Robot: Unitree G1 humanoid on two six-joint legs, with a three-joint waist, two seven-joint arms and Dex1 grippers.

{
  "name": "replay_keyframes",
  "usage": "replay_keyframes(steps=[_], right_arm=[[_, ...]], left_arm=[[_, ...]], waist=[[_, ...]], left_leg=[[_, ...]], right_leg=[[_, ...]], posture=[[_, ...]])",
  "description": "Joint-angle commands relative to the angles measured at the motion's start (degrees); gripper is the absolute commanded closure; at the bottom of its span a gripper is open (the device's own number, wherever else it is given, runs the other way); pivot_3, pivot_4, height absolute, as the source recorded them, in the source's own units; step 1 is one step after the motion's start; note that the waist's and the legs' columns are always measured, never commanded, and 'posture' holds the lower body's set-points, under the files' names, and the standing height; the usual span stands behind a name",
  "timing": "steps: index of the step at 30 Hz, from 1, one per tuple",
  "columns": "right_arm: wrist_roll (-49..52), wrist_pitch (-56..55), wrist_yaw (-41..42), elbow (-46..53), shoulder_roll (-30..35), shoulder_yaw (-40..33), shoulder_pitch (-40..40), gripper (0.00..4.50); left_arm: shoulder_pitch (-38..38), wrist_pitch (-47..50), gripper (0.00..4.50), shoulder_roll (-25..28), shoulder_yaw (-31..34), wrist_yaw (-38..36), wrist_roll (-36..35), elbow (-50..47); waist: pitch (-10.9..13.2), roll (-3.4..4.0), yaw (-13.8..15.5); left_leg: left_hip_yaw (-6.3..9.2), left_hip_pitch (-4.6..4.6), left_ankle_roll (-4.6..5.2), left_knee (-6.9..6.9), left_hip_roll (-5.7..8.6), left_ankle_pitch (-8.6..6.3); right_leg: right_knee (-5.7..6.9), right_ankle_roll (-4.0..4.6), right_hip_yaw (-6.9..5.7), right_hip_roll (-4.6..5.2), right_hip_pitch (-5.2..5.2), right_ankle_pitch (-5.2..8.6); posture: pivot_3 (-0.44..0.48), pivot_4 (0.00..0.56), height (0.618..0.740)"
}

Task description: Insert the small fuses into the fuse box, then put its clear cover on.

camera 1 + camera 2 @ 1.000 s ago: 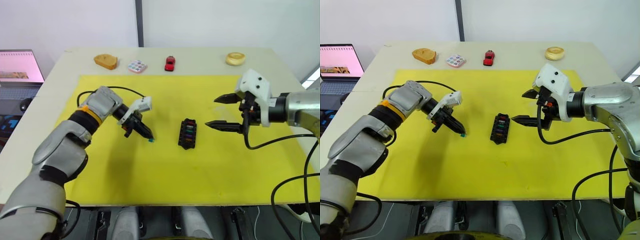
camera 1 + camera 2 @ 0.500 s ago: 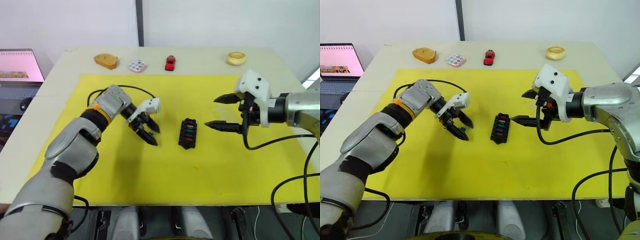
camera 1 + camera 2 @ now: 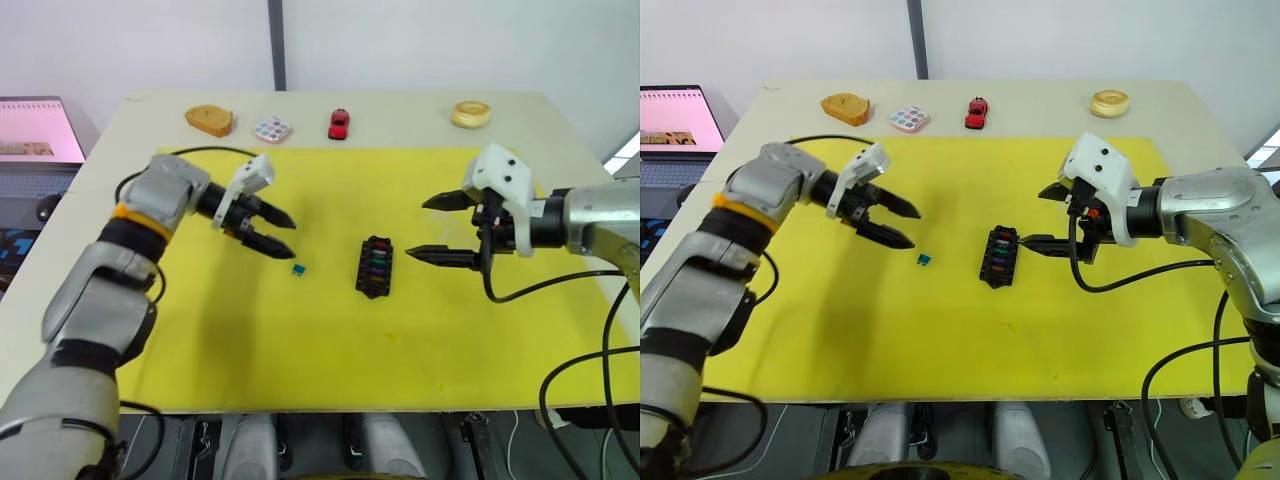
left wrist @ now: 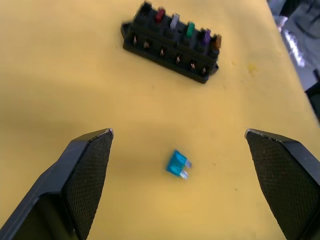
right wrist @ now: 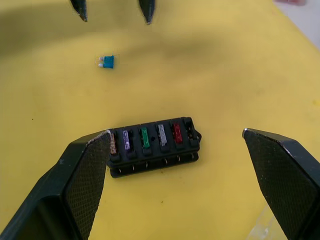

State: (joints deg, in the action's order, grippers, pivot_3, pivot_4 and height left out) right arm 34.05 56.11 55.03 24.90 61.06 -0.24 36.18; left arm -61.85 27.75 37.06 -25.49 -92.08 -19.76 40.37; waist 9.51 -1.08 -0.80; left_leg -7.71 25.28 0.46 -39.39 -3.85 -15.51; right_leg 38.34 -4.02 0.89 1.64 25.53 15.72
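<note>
Mat [image 3: 330, 330]: yellow, matt, faintly grainy, looks like rubber or foam sheet. Fuse box [image 5: 152, 147]: black moulded plastic, slight sheen, small metal contacts along its side. Teal fuse [image 4: 178, 164]: translucent glossy plastic with two bright metal blades. Left gripper [image 4: 180, 175] and right gripper [image 5: 175, 165]: matt black fingers, inner pads [image 4: 92, 170] with fine knurled/crosshatch texture. Gripper housings smooth white plastic. Table [image 3: 400, 115]: smooth, matt, off-white.

Along the table's [image 3: 100, 160] far edge we are seeing a slice of toy bread, a patterned tile [image 3: 272, 129], a red toy car [image 3: 339, 123] and a tan ring [image 3: 470, 114]. A yellow mat [image 3: 330, 330] is covering the middle. A laptop [image 3: 35, 130] is glowing beyond the left edge.
</note>
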Motion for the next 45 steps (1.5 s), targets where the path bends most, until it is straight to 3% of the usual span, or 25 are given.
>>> replay_keyframes(steps=[1, 4, 8, 11, 15, 19, 22, 26, 30, 35, 39, 43, 44, 45], right_arm=[[0.3, -2.3, 1.2, 1.7, 0.6, -1.6, 0.4, 0.0], [-1.1, -5.0, 1.4, 4.2, 1.4, -1.8, -2.2, 0.0], [-1.4, -8.6, 1.0, 7.7, 1.5, -6.7, -10.7, 0.0], [-0.8, -11.3, -0.5, 8.8, -0.9, -12.1, -16.4, 0.0], [0.6, -9.7, 0.5, 9.2, 0.3, -14.8, -20.9, 0.0], [1.8, -9.3, 0.7, 9.7, 1.0, -14.5, -21.2, 0.0], [2.7, -8.6, -0.2, 10.2, 0.7, -14.0, -19.9, 0.0], [2.9, -8.2, -1.3, 10.3, 0.4, -12.5, -17.7, 0.0], [1.4, -9.4, -1.6, 9.7, 0.7, -10.6, -16.5, 0.0], [0.2, -9.7, -2.0, 9.5, 1.1, -9.2, -15.6, 0.0], [0.5, -9.3, -2.3, 9.9, 1.0, -9.1, -15.2, 0.0], [0.5, -9.2, -2.6, 10.0, 1.0, -9.0, -15.2, 0.0], [0.5, -9.2, -2.7, 10.0, 1.0, -9.1, -15.2, 0.0], [0.5, -9.2, -2.7, 10.0, 1.0, -9.1, -15.2, 0.0]], left_arm=[[3.0, 11.1, 0.06, 2.2, 7.8, 3.6, -3.6, -5.5], [7.8, 16.7, 0.06, 2.9, 15.3, 9.8, -6.8, -11.0], [18.3, 7.4, 0.06, 2.6, 26.7, 20.7, -7.2, -25.0], [26.7, 0.4, 0.06, 4.0, 28.2, 23.2, -4.5, -35.6], [32.2, 4.6, 0.06, 4.7, 28.3, 25.3, -6.6, -42.8], [31.8, 8.6, 0.06, 4.2, 25.1, 26.9, -5.0, -40.9], [29.8, 17.8, 0.06, 2.3, 25.7, 29.1, -8.7, -38.8], [23.6, 36.4, 0.06, -4.8, 31.0, 31.1, -19.8, -30.2], [20.6, 44.5, 0.06, -6.8, 31.0, 31.6, -21.9, -22.5], [19.6, 45.5, 0.06, -6.9, 23.0, 29.7, -18.5, -18.5], [18.0, 44.5, 0.06, -7.5, 21.6, 29.1, -17.3, -15.1], [16.9, 43.4, 1.13, -7.9, 19.1, 27.7, -15.5, -12.9], [16.7, 43.6, 1.71, -7.9, 18.6, 27.2, -15.4, -12.7], [16.6, 44.0, 1.71, -8.0, 18.3, 26.7, -15.5, -12.8]], waist=[[0.0, 0.0, 0.0], [0.0, 0.0, 0.3], [0.0, 0.0, 0.2], [0.0, 0.0, 0.2], [0.0, 0.01, 0.7], [0.0, 0.03, 1.2], [0.0, 0.03, 1.4], [0.0, 0.01, 1.7], [0.0, 0.02, 1.1], [0.0, 0.02, 1.0], [0.0, 0.03, 1.4], [0.0, 0.04, 1.5], [0.0, 0.04, 1.5], [0.0, 0.04, 1.5]], left_leg=[[0.0, 0.0, 0.0, -0.02, 0.0, 0.0], [0.05, 0.05, 0.0, -0.17, -0.02, 0.0], [0.1, 0.07, 0.0, -0.4, -0.05, -0.01], [0.08, 0.05, -0.16, -0.5, -0.07, 0.08], [0.09, -0.05, -0.2, -0.58, -0.02, 0.1], [0.06, -0.13, 0.13, -0.63, 0.0, -0.09], [0.05, -0.15, 0.15, -0.63, 0.0, -0.09], [0.09, -0.13, 0.16, -0.69, 0.0, -0.1], [0.11, -0.14, 0.19, -0.69, 0.03, -0.12], [0.12, -0.14, 0.09, -0.63, 0.01, -0.06], [0.09, -0.14, 0.14, -0.66, 0.03, -0.09], [0.1, -0.15, 0.17, -0.67, 0.04, -0.11], [0.1, -0.15, 0.17, -0.67, 0.04, -0.11], [0.09, -0.14, 0.17, -0.67, 0.04, -0.11]], right_leg=[[0.01, 0.0, -0.01, 0.0, 0.0, 0.0], [0.1, -0.02, -0.05, 0.01, -0.01, 0.01], [0.14, -0.04, -0.07, 0.07, -0.12, 0.02], [0.19, -0.05, -0.06, 0.13, -0.18, 0.02], [0.19, -0.13, -0.11, 0.12, -0.37, -0.03], [0.19, -0.16, -0.08, 0.08, -0.42, -0.05], [0.19, -0.16, -0.07, 0.05, -0.43, -0.05], [0.19, -0.18, -0.09, 0.05, -0.46, -0.05], [0.18, -0.22, -0.08, 0.03, -0.48, -0.07], [0.19, -0.22, -0.06, -0.03, -0.42, -0.06], [0.18, -0.21, -0.06, 0.01, -0.45, -0.06], [0.18, -0.21, -0.06, 0.02, -0.47, -0.06], [0.18, -0.21, -0.05, 0.02, -0.46, -0.06], [0.18, -0.21, -0.05, 0.02, -0.46, -0.06]], posture=[[0.0, 0.15, 0.74], [0.0, 0.15, 0.74], [0.0, 0.15, 0.74], [0.0, 0.15, 0.74], [0.0, 0.15, 0.74], [0.0, 0.15, 0.74], [0.0, 0.15, 0.74], [0.0, 0.15, 0.74], [0.0, 0.15, 0.74], [0.0, 0.15, 0.74], [0.0, 0.15, 0.74], [0.0, 0.15, 0.74], [0.0, 0.15, 0.74], [0.0, 0.15, 0.74]])
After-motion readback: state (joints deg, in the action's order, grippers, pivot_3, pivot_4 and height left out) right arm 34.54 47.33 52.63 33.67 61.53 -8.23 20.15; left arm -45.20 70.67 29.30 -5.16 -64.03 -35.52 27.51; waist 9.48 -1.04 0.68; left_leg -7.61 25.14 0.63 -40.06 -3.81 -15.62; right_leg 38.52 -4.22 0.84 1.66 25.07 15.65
